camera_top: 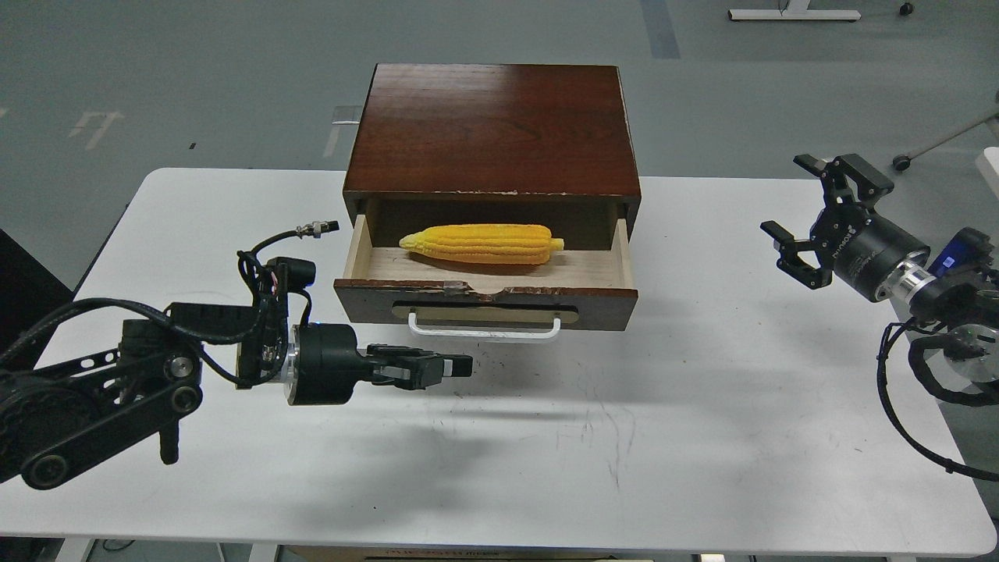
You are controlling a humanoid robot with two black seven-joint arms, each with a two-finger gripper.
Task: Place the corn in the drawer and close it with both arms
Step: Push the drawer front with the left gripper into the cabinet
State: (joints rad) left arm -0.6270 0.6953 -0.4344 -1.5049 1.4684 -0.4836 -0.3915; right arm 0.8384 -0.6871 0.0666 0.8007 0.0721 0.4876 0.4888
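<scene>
corn [481,243] in drawer [484,300], grippers clear

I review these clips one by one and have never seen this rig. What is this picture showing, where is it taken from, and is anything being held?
The camera sits in the robot's head, looking down at a white table. The two black arms are its own. The left gripper looks shut and empty, just below the drawer's white handle. The right gripper is open and empty, off to the side. The corn already lies inside the open drawer, which slides out of a dark wooden cabinet. Nothing is held.
</scene>
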